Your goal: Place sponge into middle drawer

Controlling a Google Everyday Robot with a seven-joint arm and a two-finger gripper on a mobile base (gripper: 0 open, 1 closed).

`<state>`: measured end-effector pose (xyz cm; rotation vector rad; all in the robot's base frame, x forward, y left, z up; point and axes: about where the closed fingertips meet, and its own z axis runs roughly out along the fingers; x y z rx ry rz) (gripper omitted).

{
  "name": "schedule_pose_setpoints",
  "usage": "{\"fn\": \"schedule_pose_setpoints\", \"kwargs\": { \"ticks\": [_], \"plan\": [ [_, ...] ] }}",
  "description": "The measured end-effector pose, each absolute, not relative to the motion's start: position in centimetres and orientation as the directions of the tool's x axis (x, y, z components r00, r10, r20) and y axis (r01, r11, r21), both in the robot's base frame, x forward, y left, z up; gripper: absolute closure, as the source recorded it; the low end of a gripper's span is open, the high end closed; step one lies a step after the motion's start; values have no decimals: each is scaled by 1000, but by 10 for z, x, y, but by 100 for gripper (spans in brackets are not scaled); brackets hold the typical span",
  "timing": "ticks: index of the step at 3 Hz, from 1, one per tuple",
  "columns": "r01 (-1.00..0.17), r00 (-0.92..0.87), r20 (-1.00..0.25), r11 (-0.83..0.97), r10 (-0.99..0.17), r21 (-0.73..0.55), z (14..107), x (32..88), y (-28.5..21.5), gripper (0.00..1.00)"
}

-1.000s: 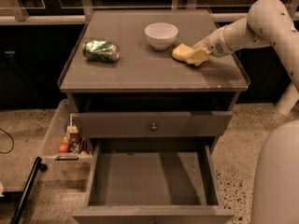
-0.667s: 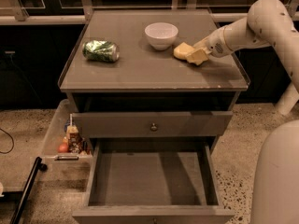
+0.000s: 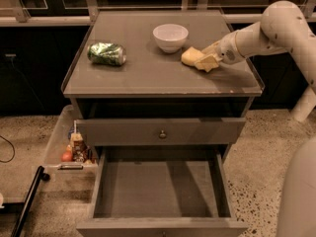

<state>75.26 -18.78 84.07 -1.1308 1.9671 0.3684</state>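
Observation:
The pale-yellow sponge [image 3: 190,57] lies on the cabinet top, just right of the white bowl [image 3: 170,36]. My gripper [image 3: 208,61] reaches in from the right on the white arm and sits at the sponge's right end, touching it. The middle drawer [image 3: 158,194] is pulled out wide open below, with a bare dark bottom. It is in front of and below the sponge.
A green drink can [image 3: 106,54] lies on its side at the left of the cabinet top [image 3: 148,75]. A shut drawer with a brass knob [image 3: 162,134] sits above the open one. A clear bin with snacks [image 3: 74,149] stands on the floor at the left.

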Motion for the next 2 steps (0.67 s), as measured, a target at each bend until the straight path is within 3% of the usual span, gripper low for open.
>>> {"fn": "schedule_pose_setpoints", "kwargs": {
  "ticks": [2],
  "plan": [
    [-835,-109,-825,501,-555,-227,867,664,-168,100]
  ]
}}
